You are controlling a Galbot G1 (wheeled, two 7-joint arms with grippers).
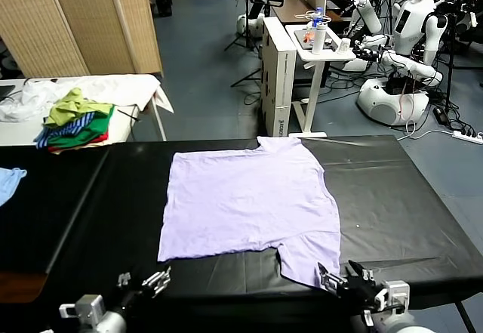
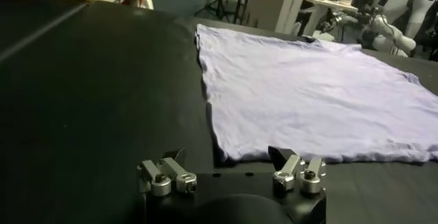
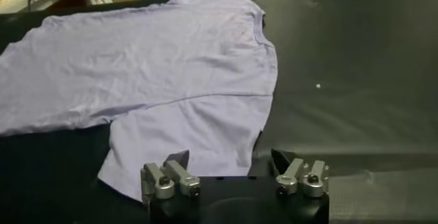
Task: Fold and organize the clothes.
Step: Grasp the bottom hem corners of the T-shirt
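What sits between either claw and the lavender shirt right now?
Nothing visible. Only bare black table separates the open left claw from the T-shirt hem corner; the open right claw hangs at the near sleeve's edge.

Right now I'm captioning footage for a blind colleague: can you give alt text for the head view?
A pale lavender T-shirt lies spread flat on a black table. The left gripper and right gripper sit at the near edge, jaws open, holding nothing; the right one is beside a sleeve.

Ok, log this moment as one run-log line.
lavender T-shirt: flat on black table, unfolded | left gripper: open, near hem corner, empty | right gripper: open, at near sleeve, empty
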